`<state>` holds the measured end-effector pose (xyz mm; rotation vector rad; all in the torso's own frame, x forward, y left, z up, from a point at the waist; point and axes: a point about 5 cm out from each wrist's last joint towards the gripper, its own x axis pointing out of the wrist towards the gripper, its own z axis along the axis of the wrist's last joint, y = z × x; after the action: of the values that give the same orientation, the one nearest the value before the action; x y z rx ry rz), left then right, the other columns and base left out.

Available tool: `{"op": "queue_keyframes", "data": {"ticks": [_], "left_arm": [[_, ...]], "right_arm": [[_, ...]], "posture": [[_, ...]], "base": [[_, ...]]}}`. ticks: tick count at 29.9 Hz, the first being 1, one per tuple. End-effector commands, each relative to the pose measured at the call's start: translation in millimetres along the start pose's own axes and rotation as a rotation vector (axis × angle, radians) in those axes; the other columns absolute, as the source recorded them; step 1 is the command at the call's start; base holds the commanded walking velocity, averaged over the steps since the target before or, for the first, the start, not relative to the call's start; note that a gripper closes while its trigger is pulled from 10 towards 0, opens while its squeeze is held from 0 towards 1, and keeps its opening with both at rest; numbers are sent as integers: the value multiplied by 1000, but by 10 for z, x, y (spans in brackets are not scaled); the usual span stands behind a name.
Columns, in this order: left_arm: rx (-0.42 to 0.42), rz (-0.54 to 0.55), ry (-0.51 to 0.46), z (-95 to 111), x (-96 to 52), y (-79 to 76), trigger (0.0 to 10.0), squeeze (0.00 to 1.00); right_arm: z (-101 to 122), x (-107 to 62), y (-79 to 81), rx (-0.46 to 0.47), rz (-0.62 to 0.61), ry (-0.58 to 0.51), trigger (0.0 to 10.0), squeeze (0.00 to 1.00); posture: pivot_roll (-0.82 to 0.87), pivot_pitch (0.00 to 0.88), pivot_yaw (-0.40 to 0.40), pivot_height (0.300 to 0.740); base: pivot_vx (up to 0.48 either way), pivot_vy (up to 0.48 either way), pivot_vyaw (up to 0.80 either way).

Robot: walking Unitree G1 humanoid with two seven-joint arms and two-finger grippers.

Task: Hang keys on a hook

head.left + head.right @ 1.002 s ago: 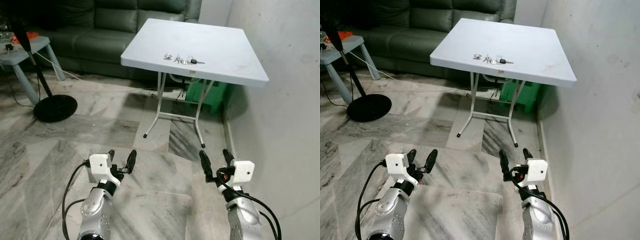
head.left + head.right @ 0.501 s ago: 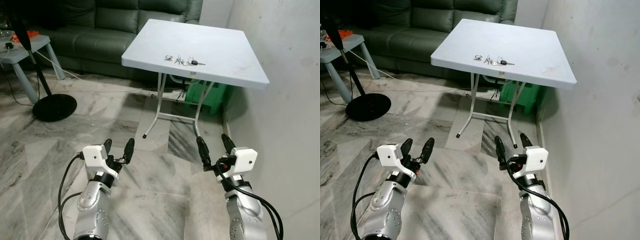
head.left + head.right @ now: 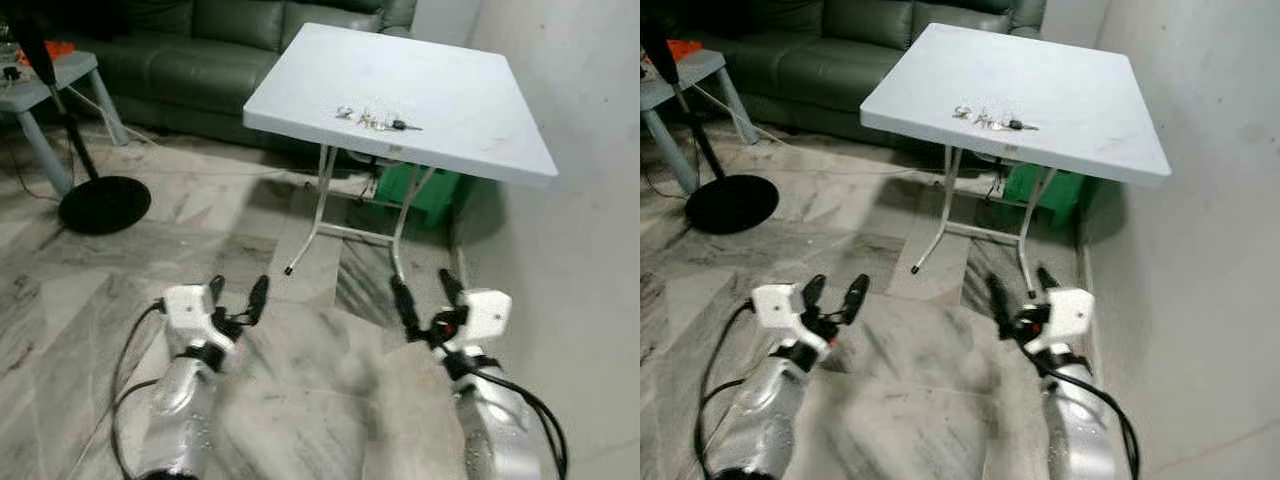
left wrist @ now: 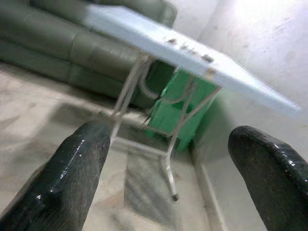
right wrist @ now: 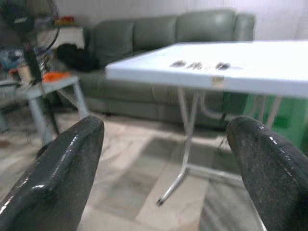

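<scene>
I see the keys [image 3: 377,121] lying near the front edge of the white folding table [image 3: 470,100]; my left gripper [image 3: 237,303] and right gripper [image 3: 425,299] hover low before that table, both spread wide, holding nothing.

No legible text or labels.

Silver arms, white wrist boxes, black fingers [image 3: 258,298], black cables
</scene>
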<state>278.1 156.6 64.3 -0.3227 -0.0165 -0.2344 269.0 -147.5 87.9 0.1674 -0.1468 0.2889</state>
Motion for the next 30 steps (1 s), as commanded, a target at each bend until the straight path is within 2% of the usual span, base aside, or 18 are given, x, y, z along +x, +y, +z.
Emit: {"op": "queue_keyframes", "data": {"ticks": [1, 30], "left_arm": [[-15, -26, -6, 9, 46, -105, 10000, 0], [-20, -22, 1, 33, 102, -122, 10000, 0]], "right_arm": [[46, -11, -74, -13, -24, -6, 10000, 0], [31, -9, -43, -22, -1, 11, 10000, 0]], "posture": [[46, 0, -86, 740], [46, 0, -83, 740]], "base": [[341, 0, 0], [364, 0, 0]]}}
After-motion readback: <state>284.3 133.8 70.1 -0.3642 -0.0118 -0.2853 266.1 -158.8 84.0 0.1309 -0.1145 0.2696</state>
